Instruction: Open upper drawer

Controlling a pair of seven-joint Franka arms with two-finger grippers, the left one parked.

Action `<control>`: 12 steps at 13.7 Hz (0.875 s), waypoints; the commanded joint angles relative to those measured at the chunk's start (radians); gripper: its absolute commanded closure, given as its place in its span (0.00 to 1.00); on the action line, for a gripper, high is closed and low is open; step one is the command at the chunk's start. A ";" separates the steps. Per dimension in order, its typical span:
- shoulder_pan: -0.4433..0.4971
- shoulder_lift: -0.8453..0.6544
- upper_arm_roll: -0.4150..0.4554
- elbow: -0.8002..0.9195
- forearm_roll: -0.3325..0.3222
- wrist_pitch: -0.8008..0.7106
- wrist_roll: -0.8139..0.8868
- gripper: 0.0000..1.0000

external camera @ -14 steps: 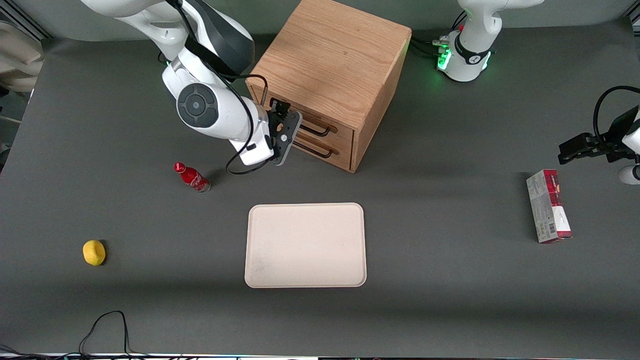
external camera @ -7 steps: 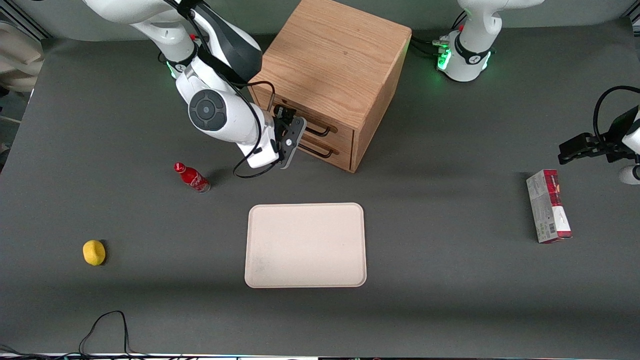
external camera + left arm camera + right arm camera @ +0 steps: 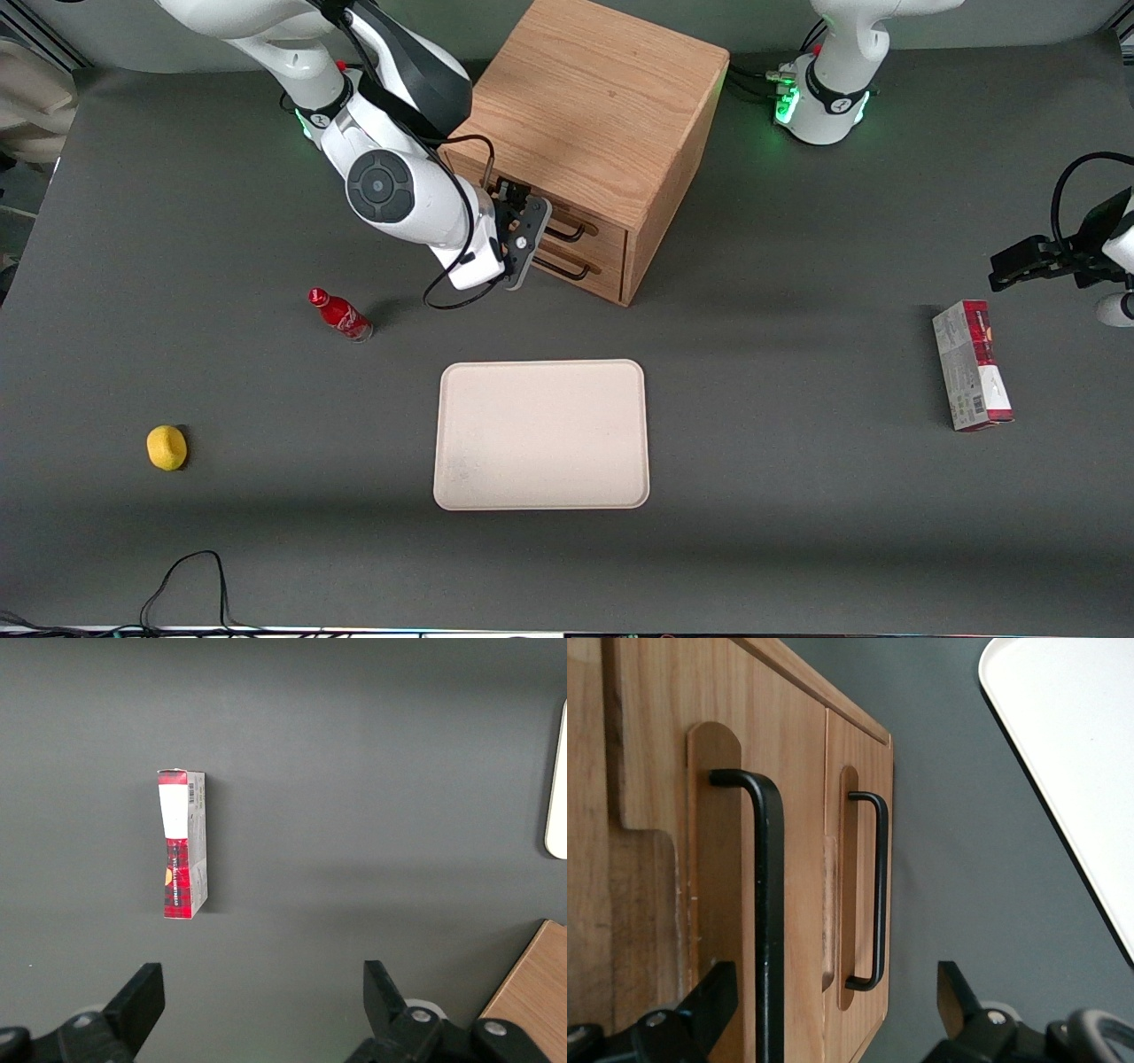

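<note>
The oak cabinet [image 3: 594, 115] stands at the back middle of the table. Its upper drawer [image 3: 604, 236] is shut, with its black bar handle [image 3: 567, 234] above the lower drawer's handle [image 3: 565, 268]. My gripper [image 3: 532, 232] is open, right in front of the drawer fronts at handle height. In the right wrist view the upper handle [image 3: 769, 904] runs between my open fingers [image 3: 713, 997], close to one of them. The lower handle [image 3: 879, 895] lies farther out, toward the table. The gripper [image 3: 833, 983] holds nothing.
A beige tray [image 3: 541, 434] lies nearer the front camera than the cabinet. A red bottle [image 3: 339, 314] and a yellow lemon [image 3: 166, 447] lie toward the working arm's end. A red and grey box [image 3: 971, 364] lies toward the parked arm's end.
My gripper has moved along the cabinet front toward the drawer handles, closing the gap to them. It stays open. The drawers have not moved.
</note>
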 commanded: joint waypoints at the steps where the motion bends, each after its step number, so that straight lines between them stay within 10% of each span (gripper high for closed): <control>1: 0.001 0.007 -0.005 -0.012 -0.002 0.024 -0.032 0.00; 12: -0.012 0.148 -0.016 0.105 -0.203 0.053 -0.040 0.00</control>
